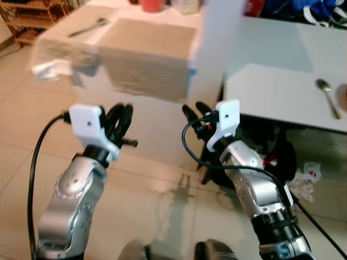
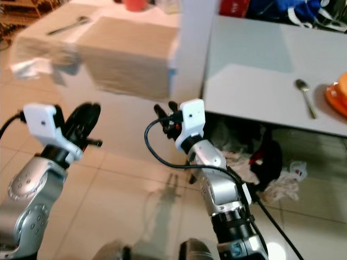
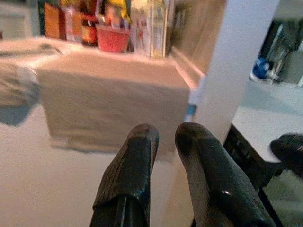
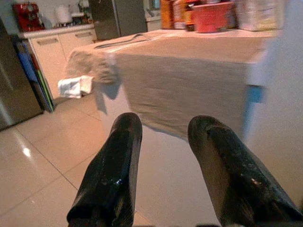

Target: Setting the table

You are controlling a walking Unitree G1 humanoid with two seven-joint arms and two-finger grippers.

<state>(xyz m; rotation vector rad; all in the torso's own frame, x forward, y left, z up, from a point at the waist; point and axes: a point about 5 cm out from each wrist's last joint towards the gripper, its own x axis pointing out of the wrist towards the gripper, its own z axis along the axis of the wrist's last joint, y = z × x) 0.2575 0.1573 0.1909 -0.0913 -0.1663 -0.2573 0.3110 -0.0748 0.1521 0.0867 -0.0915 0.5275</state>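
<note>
1. Head views show both grippers raised over the tiled floor (image 1: 162,189), short of the white pillar (image 1: 214,49) that stands between two tables.
2. Left gripper (image 3: 163,142) holds nothing; its fingers (image 3: 130,165) stand a narrow gap apart. Right gripper (image 4: 163,142) is also empty, its fingers (image 4: 111,170) spread wider.
3. Two spoons count for setting the table. One spoon (image 1: 328,96) lies on the white table (image 1: 282,92), right of the pillar, with its bowl away from the robot and its handle running toward the near edge. The other spoon (image 1: 89,27) lies on the cloth-covered table (image 1: 146,51), left of the pillar, set slantwise.
4. By my judgement the right gripper is nearer the spoon right of the pillar; that spoon lies ahead of it and off to the right, so a reach forward and rightward over the table edge is called for.
5. Right eye view adds an orange plate (image 2: 337,97) just beside that spoon. Wrist views add jars and a red tub (image 3: 112,39) at the far side of the cloth-covered table, left of the pillar.
</note>
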